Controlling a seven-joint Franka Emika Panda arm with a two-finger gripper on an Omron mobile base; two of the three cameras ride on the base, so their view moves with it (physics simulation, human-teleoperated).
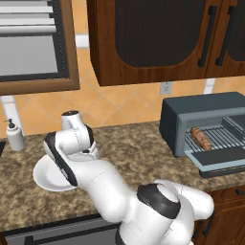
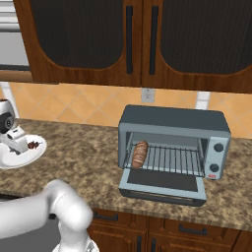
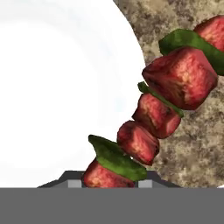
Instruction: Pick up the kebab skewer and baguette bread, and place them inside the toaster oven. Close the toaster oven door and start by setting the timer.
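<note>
Two fingers (image 3: 107, 183) pinch the kebab skewer (image 3: 162, 109), its length slanting across the white plate's (image 3: 57, 87) rim.

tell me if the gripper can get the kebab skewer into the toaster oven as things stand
Probably yes. The gripper is at the white plate, closed on the kebab skewer. The toaster oven door hangs open, and the baguette bread fills just the rack's left end, leaving room beside it.
</note>
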